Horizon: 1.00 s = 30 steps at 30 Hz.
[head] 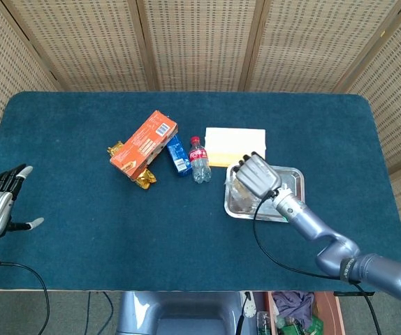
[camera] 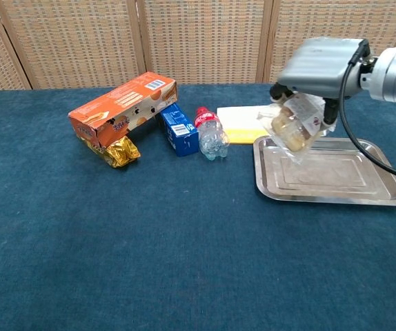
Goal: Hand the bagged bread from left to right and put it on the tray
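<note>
Clear bagged bread (camera: 296, 126), one, hangs from right hand (camera: 320, 64) above one tray (camera: 381, 196).

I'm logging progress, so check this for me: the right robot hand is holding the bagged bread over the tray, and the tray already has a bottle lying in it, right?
Not quite. The right robot hand does hold the bagged bread over the tray, but the tray holds no bottle. The chest view shows the bottle lying on the table, left of the tray, beside the blue box.

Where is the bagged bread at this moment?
The bread hangs from the right robot hand above the left end of the tray, beside the yellow pad; the chest view shows it not yet set down.
</note>
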Available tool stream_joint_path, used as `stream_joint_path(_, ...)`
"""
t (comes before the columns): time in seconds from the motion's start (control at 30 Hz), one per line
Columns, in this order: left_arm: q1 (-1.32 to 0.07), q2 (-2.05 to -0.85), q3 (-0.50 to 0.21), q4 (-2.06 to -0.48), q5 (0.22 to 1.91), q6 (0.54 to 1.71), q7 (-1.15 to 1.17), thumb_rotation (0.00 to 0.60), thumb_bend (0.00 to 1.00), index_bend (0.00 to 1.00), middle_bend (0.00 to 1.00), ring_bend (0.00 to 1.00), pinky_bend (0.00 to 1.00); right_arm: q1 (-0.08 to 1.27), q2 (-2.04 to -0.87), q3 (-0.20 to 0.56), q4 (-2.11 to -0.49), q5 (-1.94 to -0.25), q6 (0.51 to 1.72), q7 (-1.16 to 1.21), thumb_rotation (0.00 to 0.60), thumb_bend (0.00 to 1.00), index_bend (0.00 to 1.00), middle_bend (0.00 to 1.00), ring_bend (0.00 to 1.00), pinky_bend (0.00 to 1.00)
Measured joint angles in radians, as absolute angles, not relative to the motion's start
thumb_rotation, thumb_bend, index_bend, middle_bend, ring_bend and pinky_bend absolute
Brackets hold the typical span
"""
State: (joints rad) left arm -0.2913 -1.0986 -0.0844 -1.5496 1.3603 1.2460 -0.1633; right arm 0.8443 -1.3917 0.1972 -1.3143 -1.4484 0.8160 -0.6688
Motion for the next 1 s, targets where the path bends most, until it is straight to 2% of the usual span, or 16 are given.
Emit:
stream_joint_path(0.13, -0.296, -1.099, -0.085, -1.549, 1.362, 1.236, -0.162, 0.6, 0.0, 0.0, 0.0, 0.0, 0.0, 0.818, -1.392, 0.195, -1.323, -1.343, 0.796, -0.714, 0.6, 0.21, 0.52, 0.54, 0.44, 0.55)
stream_joint_path(0.2, -0.297, -1.098, -0.086, -1.549, 1.363, 1.235, -0.162, 0.6, 0.0, 0.0, 0.0, 0.0, 0.0, 0.813, -1.393, 0.188, -1.331, -1.314, 0.79, -0.742, 0.6, 0.21, 0.49, 0.48, 0.41, 0.52)
stream_joint_path(0.27, -0.296, -1.098, -0.086, -1.551, 1.365, 1.234, -0.163, 0.6, 0.0, 0.0, 0.0, 0.0, 0.0, 0.811, -1.396, 0.18, -1.336, -1.302, 0.785, -0.774, 0.6, 0.15, 0.34, 0.31, 0.28, 0.43)
stream_joint_path(0.33, -0.295, -1.096, -0.085, -1.552, 1.367, 1.235, -0.166, 0.6, 0.0, 0.0, 0.0, 0.0, 0.0, 0.811, -1.402, 0.176, -1.34, -1.282, 0.78, -0.801, 0.6, 0.03, 0.07, 0.06, 0.06, 0.23)
stream_joint_path(0.37, -0.294, -1.095, -0.085, -1.553, 1.367, 1.236, -0.168, 0.6, 0.0, 0.0, 0.0, 0.0, 0.0, 0.811, -1.405, 0.175, -1.343, -1.263, 0.78, -0.818, 0.6, 0.0, 0.02, 0.02, 0.02, 0.17)
stream_joint_path(0.43, -0.293, -1.093, -0.086, -1.554, 1.366, 1.236, -0.171, 0.6, 0.0, 0.0, 0.0, 0.0, 0.0, 0.811, -1.411, 0.174, -1.357, -1.19, 0.788, -0.876, 0.6, 0.0, 0.0, 0.0, 0.0, 0.04)
stream_joint_path(0.5, -0.291, -1.091, -0.087, -1.555, 1.365, 1.236, -0.173, 0.6, 0.0, 0.0, 0.0, 0.0, 0.0, 0.813, -1.416, 0.171, -1.375, -1.111, 0.805, -0.938, 0.6, 0.0, 0.0, 0.0, 0.0, 0.0)
stream_joint_path(0.67, -0.286, -1.086, -0.087, -1.561, 1.367, 1.242, -0.177, 0.6, 0.0, 0.0, 0.0, 0.0, 0.0, 0.817, -1.403, 0.166, -1.476, -0.964, 0.891, -1.1, 0.6, 0.0, 0.0, 0.0, 0.0, 0.0)
stream_joint_path(0.8, -0.278, -1.083, -0.085, -1.569, 1.379, 1.26, -0.176, 0.6, 0.0, 0.0, 0.0, 0.0, 0.0, 0.796, -1.345, 0.165, -1.609, -0.958, 0.979, -1.094, 0.6, 0.0, 0.0, 0.0, 0.0, 0.0)
stream_joint_path(1.0, -0.253, -1.077, -0.076, -1.585, 1.404, 1.305, -0.179, 0.6, 0.0, 0.0, 0.0, 0.0, 0.0, 0.688, -1.251, 0.134, -1.712, -1.116, 1.149, -0.887, 0.6, 0.0, 0.0, 0.0, 0.0, 0.0)
